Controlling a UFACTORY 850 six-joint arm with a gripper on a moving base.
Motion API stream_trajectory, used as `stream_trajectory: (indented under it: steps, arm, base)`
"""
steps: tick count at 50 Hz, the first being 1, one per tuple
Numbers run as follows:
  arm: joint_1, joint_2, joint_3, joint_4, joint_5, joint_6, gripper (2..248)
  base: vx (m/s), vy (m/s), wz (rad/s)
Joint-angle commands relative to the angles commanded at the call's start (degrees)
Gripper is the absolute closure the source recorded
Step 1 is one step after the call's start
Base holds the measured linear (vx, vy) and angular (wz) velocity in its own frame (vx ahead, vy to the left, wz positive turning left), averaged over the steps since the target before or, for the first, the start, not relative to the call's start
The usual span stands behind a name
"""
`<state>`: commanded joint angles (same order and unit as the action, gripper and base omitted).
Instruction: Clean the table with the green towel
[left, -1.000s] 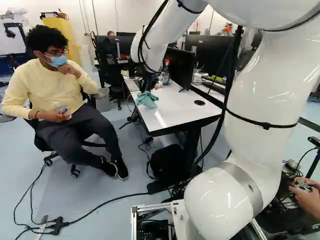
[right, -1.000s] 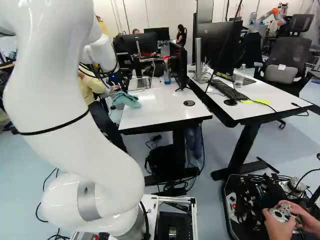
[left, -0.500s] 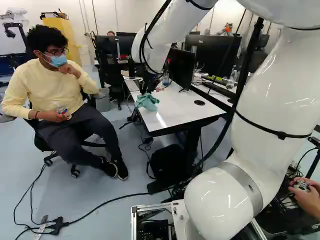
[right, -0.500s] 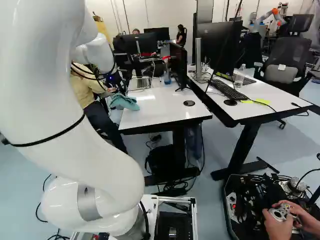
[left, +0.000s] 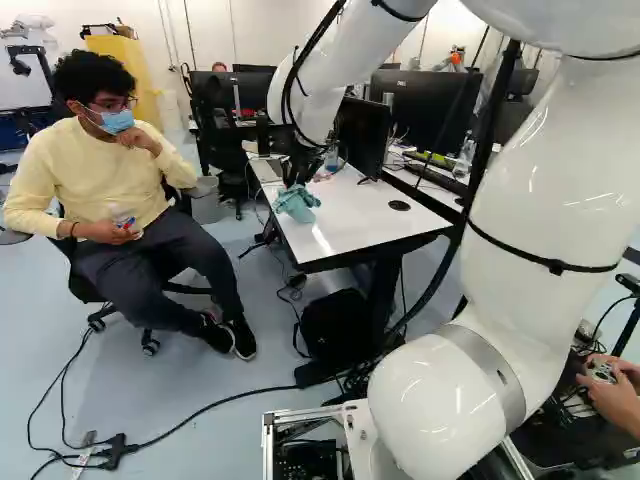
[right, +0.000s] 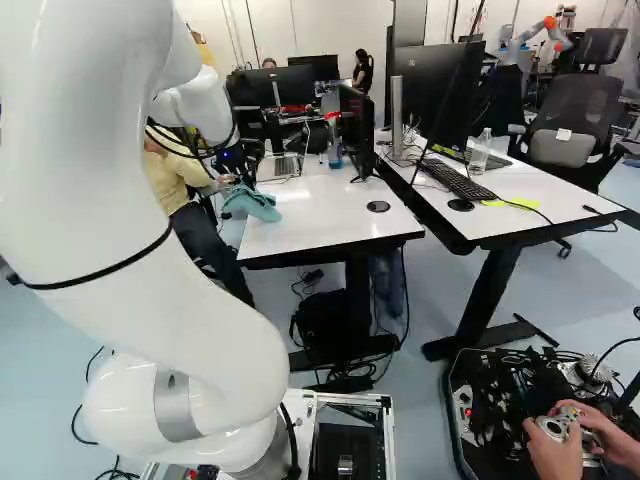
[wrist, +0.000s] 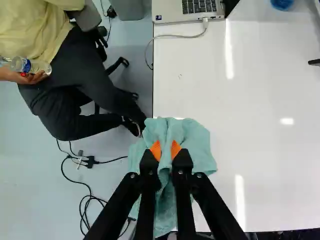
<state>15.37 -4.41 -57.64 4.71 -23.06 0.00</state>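
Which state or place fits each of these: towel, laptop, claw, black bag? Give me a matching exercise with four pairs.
Column one:
1. towel
2. laptop
3. claw
4. black bag

Column two:
A. under the table
B. has orange pads
C. lies partly past the tabletop's edge
D. has a cable plugged in

Pairs: 1-C, 2-D, 3-B, 4-A

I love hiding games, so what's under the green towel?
Under the green towel is part of the white table, edge included; some towel pokes past that edge. Anything else beneath it is covered, so I can't tell.
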Motion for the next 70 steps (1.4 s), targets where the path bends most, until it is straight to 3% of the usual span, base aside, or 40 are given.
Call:
stream_trajectory:
  steps: [15, 70]
  arm:
    - [-2.22, -3.05, -3.30, 0.06, -0.13, 0.00, 209]
    - [-4.98, -17.22, -19.91, 0.06, -0.13, 0.00, 209]
  base:
    - [0.000, 0.000, 0.000]
    - [0.000, 0.000, 0.000]
